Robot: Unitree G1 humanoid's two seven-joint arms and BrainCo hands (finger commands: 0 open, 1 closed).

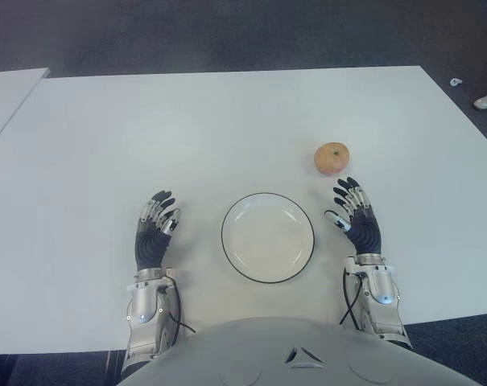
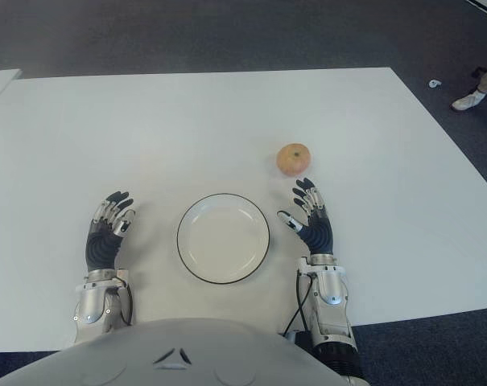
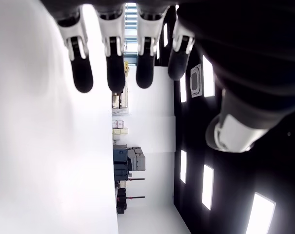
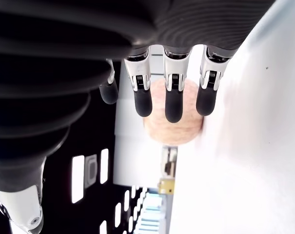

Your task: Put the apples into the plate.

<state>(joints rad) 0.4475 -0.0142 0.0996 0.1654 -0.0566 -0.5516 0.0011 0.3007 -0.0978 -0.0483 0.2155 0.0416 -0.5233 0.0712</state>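
Note:
One yellow-red apple (image 1: 332,158) sits on the white table (image 1: 187,137), beyond and to the right of a white plate (image 1: 267,237) with a dark rim. The plate holds nothing. My right hand (image 1: 354,211) is right of the plate, fingers spread, its fingertips (image 4: 172,110) a short way from the apple (image 4: 172,127) and not touching it. My left hand (image 1: 156,221) shows left of the plate, fingers relaxed and holding nothing.
A second white table's corner (image 1: 10,84) shows at the far left. Dark floor lies beyond the table's far edge. A person's shoe (image 2: 468,100) and a small white scrap (image 2: 434,83) are on the floor at the far right.

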